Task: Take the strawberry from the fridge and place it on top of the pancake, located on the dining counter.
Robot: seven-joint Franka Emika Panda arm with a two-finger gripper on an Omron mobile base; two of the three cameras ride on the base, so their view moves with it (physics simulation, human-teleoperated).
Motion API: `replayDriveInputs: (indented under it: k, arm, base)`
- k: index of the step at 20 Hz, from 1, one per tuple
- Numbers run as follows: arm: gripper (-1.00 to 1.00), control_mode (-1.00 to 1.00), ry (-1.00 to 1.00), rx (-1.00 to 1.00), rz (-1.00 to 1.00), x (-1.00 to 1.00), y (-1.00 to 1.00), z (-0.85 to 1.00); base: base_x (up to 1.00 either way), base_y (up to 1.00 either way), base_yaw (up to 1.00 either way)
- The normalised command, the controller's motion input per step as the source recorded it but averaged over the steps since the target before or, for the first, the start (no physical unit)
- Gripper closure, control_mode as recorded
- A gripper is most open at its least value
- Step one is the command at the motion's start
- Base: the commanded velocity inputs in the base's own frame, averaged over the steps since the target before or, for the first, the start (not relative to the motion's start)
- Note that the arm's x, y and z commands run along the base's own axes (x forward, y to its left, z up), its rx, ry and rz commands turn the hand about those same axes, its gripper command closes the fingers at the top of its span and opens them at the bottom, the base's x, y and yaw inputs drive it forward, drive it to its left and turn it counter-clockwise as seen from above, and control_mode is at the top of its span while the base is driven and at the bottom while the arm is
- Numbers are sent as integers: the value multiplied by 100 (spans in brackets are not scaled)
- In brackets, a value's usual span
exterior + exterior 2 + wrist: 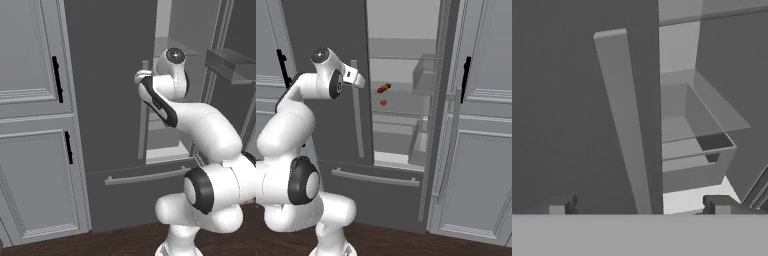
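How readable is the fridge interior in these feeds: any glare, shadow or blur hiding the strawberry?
Right base view: flat, even light with no glare; the strawberry is tiny but sharp on a shelf inside the fridge, beside an orange-brown item. Left base view: the arm blocks much of the opening. Hand view: soft and grey, the open hand facing the door handle.

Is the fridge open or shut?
Open: the right door is swung aside, baring shelves and the strawberry; the left door is shut.

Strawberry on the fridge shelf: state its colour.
Red; the strawberry shows best in the right base view.
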Motion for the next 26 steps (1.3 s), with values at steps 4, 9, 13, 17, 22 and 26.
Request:
replayDriveInputs:
  k: [4,9,13,17,22,26]
  arm:
    - [-100,-100,-5,0,0,43,0,-31]
    - [-100,-100,-7,-3,0,46,0,-26]
    - [-100,-100,-6,-5,0,46,0,-24]
    - [-100,-100,-2,-3,0,43,0,-14]
    - [-100,-100,-3,-1,0,47,0,-2]
    - [-100,-100,-5,0,0,41,1,0]
  base:
    - [0,0,0]
    - [0,0,0]
    - [0,0,0]
    - [0,0,0]
    - [0,0,0]
    - [0,0,0]
